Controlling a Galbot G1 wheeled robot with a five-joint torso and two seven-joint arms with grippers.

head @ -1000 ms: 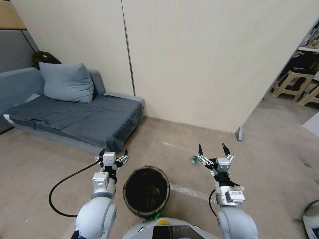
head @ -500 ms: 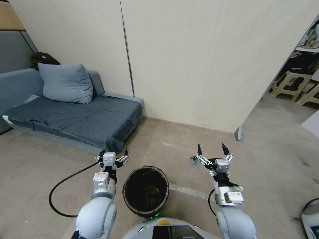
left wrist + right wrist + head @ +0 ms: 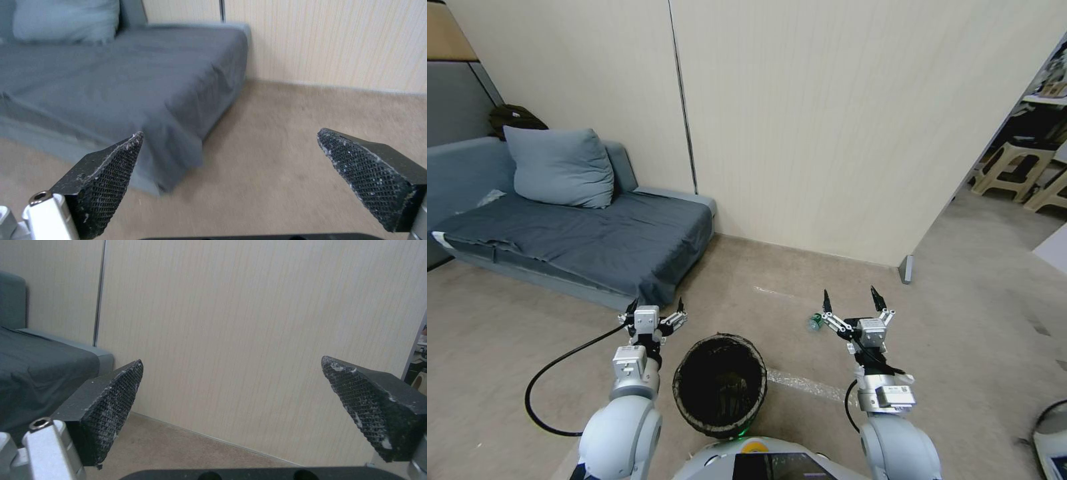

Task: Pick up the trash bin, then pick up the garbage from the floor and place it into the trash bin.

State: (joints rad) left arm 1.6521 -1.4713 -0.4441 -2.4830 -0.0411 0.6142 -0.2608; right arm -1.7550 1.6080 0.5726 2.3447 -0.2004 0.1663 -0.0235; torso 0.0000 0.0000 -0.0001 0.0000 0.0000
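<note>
I can read no words, numbers or brands anywhere I look. My right wrist carries a small white label (image 3: 892, 389) with dark marks on it, too small for me to make out.

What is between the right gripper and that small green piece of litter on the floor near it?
Nothing visible. In the head view the right gripper is open in the air, and the green litter lies on bare floor just left of its left fingertip. The trash bin sits nearer the robot's body, clear of that stretch.
</note>
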